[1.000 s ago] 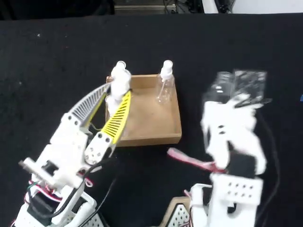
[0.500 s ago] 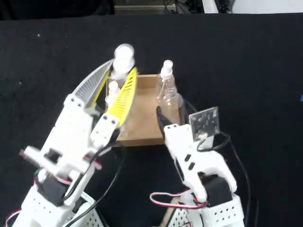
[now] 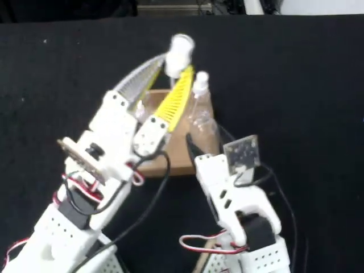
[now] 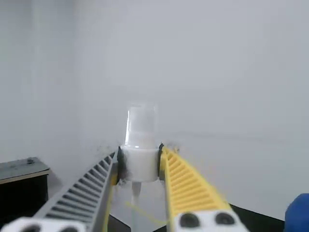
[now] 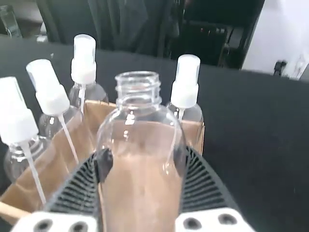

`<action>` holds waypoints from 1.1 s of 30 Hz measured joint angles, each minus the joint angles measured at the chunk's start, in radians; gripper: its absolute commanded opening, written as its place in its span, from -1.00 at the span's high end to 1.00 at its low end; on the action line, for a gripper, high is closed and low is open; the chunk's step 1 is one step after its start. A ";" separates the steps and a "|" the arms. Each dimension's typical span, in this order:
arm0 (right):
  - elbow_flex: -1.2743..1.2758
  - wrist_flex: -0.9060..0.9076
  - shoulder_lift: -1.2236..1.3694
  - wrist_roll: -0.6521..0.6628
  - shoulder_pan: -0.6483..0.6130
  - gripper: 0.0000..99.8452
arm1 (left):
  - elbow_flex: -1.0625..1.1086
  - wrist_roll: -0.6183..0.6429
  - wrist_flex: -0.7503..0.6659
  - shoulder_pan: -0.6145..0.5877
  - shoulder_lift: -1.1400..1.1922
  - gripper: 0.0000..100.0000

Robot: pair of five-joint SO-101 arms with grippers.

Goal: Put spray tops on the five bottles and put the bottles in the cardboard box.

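— Upper centre of the high view, beyond the cardboard box (image 3: 175, 161): your left gripper (image 3: 177, 67) is clamped on the last spray top (image 3: 181, 45). The left wrist view shows its dip tube (image 4: 134, 193) hanging free below the collar. Step logged: capping bottle five.

— Where's the bottle?

— Your right gripper (image 5: 140, 162) is closed round the body of the open bottle (image 5: 137, 125), which is upright with its neck bare. In the high view it sits near the centre of the frame, by the box's right side and apart from the top.

— What does the next move call for?

— Judgement only: bring the top over the neck and line up the two axes. Feed the tube into the mouth first, then seat the collar. The tube is thin and could catch on the rim, so keep your right arm steady while the left descends.

— Box contents?

— Four capped bottles (image 5: 83, 92) stand inside, three along one wall and one in the far corner. The middle of the floor looks bare, so there should be room for the fifth once it is capped.
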 measured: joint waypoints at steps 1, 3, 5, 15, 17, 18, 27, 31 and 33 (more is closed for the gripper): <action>0.000 -0.003 0.000 -0.002 -0.002 0.98 | 0.000 0.000 -0.009 0.011 0.006 0.94; 0.000 -0.023 0.000 -0.014 -0.002 0.98 | 0.000 0.000 -0.060 0.037 0.026 0.94; 0.000 -0.040 0.000 -0.048 -0.002 0.98 | 0.000 0.000 -0.141 0.054 0.061 0.94; 0.000 -0.049 0.000 -0.071 -0.002 0.98 | -0.003 0.000 -0.282 0.092 0.166 0.94; 0.000 -0.052 0.000 -0.071 -0.002 0.98 | -0.023 0.000 -0.282 0.094 0.173 0.94; 0.000 -0.052 0.000 -0.071 -0.002 0.98 | -0.034 0.000 -0.284 0.094 0.178 0.94; 0.000 -0.052 0.000 -0.071 -0.002 0.98 | -0.118 0.000 -0.285 0.092 0.350 0.94; 0.000 -0.052 0.000 -0.071 -0.002 0.98 | -0.195 0.000 -0.285 0.094 0.425 0.94; 0.000 -0.052 0.000 -0.071 -0.002 0.98 | -0.212 0.012 -0.285 0.094 0.443 0.94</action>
